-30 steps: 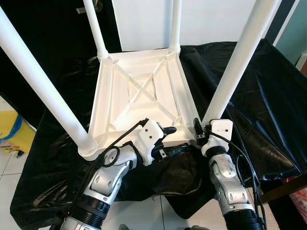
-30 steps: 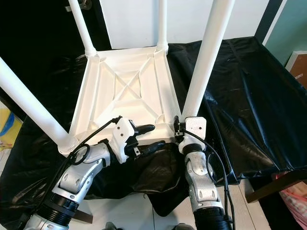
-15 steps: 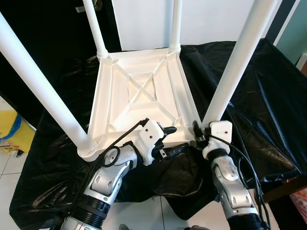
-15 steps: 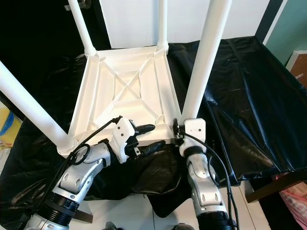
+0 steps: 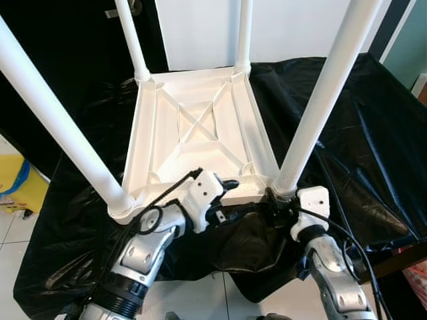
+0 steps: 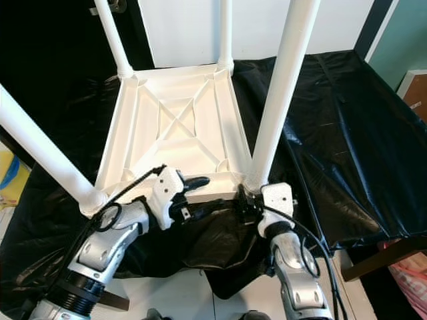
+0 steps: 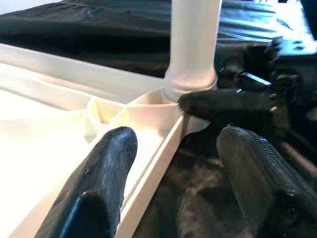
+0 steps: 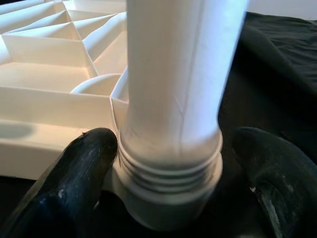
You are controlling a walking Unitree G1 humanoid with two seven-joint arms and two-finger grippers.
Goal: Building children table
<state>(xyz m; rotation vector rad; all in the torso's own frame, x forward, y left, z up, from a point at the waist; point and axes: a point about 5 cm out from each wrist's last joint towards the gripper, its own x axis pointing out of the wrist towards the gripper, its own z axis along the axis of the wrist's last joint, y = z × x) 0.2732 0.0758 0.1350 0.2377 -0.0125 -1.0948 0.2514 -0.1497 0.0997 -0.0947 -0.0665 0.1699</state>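
Note:
The white children's table (image 5: 193, 127) lies upside down on a black plastic sheet (image 5: 360, 120), with its four legs pointing up. My left gripper (image 5: 243, 195) is open and straddles the table's near rim (image 7: 163, 148), one finger inside the frame and one outside. The near-right leg (image 5: 313, 107) stands in its corner socket, and screw threads show at its base (image 8: 168, 168). My right gripper (image 5: 279, 200) is open, with its fingers (image 8: 84, 163) on either side of that base. One right finger (image 7: 223, 104) rests by the socket.
The sheet drapes over the support's front edge down to a tiled floor (image 5: 200, 300). A yellow bin (image 5: 17, 180) stands at the left. A wooden edge (image 5: 393, 257) and a pink bag (image 5: 417, 277) are at the lower right. A white wall (image 5: 287, 27) is behind.
My right gripper has drawn back toward me and lower, so the base of the near-right leg now shows. The left gripper has shifted slightly along the rim.

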